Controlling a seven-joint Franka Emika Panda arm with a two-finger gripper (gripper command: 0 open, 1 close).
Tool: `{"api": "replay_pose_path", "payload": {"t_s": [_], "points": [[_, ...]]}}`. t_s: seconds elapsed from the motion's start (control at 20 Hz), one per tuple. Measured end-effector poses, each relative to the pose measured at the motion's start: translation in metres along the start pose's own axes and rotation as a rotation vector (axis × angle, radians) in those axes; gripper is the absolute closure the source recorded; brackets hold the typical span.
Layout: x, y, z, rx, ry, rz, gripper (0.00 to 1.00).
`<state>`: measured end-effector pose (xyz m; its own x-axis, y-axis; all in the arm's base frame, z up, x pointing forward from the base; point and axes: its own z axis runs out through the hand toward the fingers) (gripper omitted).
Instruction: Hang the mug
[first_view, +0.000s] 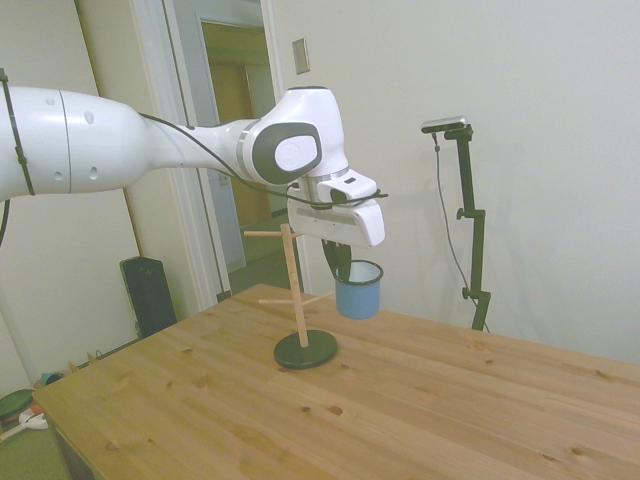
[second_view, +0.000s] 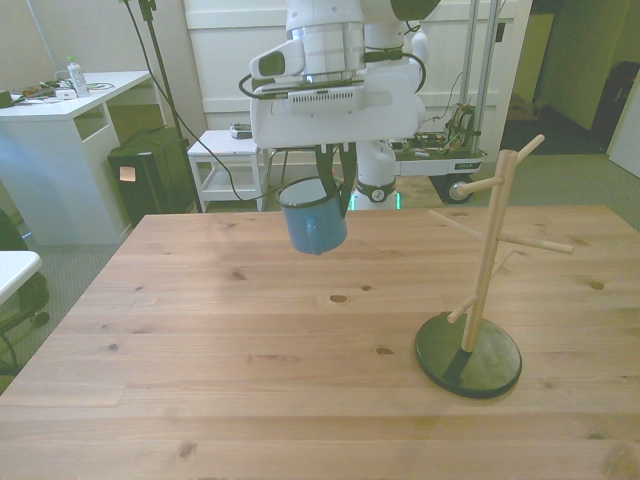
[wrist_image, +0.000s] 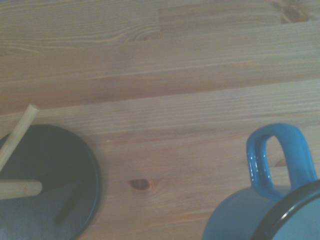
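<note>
The light-blue mug (first_view: 359, 291) (second_view: 314, 222) hangs in the air above the table, tilted, held by its dark rim. My gripper (first_view: 343, 264) (second_view: 332, 182) is shut on the rim from above. In the wrist view the mug's handle (wrist_image: 280, 155) shows close by, with bare tabletop beneath it. The wooden mug tree (first_view: 294, 282) (second_view: 491, 240) stands upright on a dark round base (first_view: 306, 349) (second_view: 469, 353), with several bare pegs. In the side view the mug hangs just right of the tree; in the front view the tree stands well off toward the front view's right.
The wooden table (first_view: 400, 400) (second_view: 250, 350) carries only the mug tree. A white desk (second_view: 60, 110) and a dark case (second_view: 150, 170) stand beyond the table at the front view's left.
</note>
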<state>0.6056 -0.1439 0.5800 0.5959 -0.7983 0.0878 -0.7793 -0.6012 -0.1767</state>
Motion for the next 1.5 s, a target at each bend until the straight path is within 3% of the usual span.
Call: {"api": "replay_pose_path", "payload": {"t_s": [0.65,1.5], "points": [[-0.024,-0.047,-0.046,-0.042,0.045,-0.127,1.00],[-0.055,-0.129,-0.062,-0.160,0.108,-0.284,1.00]]}}
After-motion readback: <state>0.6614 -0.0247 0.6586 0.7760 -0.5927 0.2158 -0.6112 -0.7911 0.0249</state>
